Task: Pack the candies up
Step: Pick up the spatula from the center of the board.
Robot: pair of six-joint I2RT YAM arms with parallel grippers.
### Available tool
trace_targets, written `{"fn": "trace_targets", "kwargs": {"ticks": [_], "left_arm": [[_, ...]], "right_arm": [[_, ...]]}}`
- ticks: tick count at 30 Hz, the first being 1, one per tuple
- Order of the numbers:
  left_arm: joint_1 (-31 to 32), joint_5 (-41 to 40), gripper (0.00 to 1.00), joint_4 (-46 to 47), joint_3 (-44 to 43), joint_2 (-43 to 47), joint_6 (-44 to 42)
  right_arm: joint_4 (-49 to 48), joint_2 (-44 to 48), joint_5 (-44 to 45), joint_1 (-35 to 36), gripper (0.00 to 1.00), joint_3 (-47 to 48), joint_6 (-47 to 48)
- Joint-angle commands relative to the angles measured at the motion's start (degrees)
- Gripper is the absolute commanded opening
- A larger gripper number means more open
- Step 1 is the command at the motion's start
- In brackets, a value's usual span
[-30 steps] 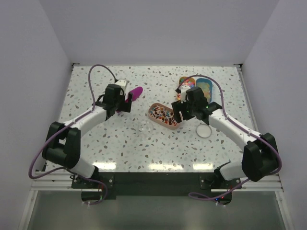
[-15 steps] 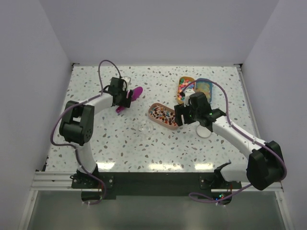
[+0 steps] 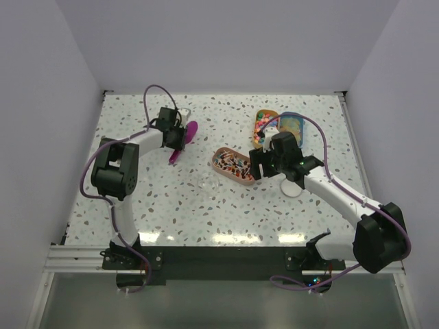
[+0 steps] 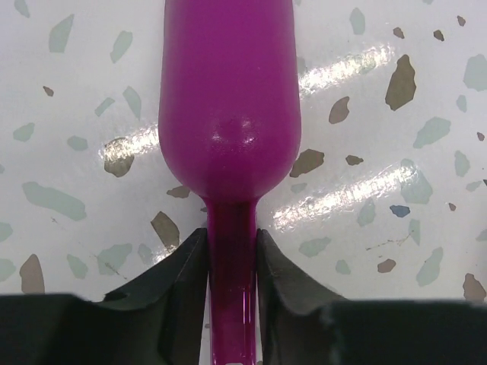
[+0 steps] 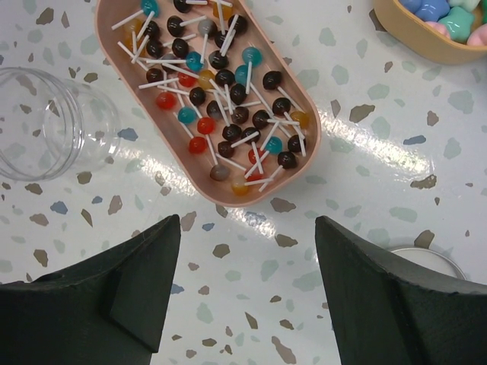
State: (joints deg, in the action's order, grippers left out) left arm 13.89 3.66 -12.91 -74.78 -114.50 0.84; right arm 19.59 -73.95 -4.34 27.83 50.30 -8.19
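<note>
Left gripper (image 4: 230,237) clasping purple scoop (image 4: 228,106), candies (image 5: 217,91) untouched

Links: white shells were seen on the left arm (image 3: 146,142) and right arm (image 3: 336,192).
Joints: black housings (image 3: 110,171) were fitted between them.
Cables: purple cable (image 3: 147,94) was looped off each wrist, toward 12 o'clock.
Fingers: matte black wedges were borne by the left gripper (image 4: 232,239) and right gripper (image 5: 247,220).
Bases: black mounts (image 3: 127,259) were seen at 6 o'clock.

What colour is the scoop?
The scoop is magenta-purple, clearest in the left wrist view.
</note>
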Motion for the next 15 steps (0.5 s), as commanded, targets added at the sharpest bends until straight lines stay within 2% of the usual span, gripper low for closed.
{"fn": "trace_targets", "kwargs": {"ticks": [1, 3, 5, 9, 15], "left_arm": [[0.09, 3.98, 0.28, -0.20, -0.54, -0.47, -0.14], [0.08, 5.39, 0.15, 0.77, 0.34, 1.55, 0.73], [0.08, 7.49, 0.10, 2.52, 1.74, 4.79, 2.05], [0.08, 14.60, 0.07, 8.93, 5.78, 12.09, 8.11], [0.08, 26.21, 0.07, 28.35, 15.71, 22.99, 28.11]], "right_arm": [[-3.07, 0.21, -1.99, 0.03, 0.74, 0.15, -0.95], [-3.60, 0.47, -3.91, 0.03, 0.74, 0.06, -1.30], [-4.82, 0.56, -6.02, 0.03, 0.74, 0.23, -2.01], [-9.04, 1.18, -12.26, 0.03, 0.75, 0.41, -5.17], [-24.58, -0.57, -25.35, 0.03, 0.76, 0.58, -15.35]]}}
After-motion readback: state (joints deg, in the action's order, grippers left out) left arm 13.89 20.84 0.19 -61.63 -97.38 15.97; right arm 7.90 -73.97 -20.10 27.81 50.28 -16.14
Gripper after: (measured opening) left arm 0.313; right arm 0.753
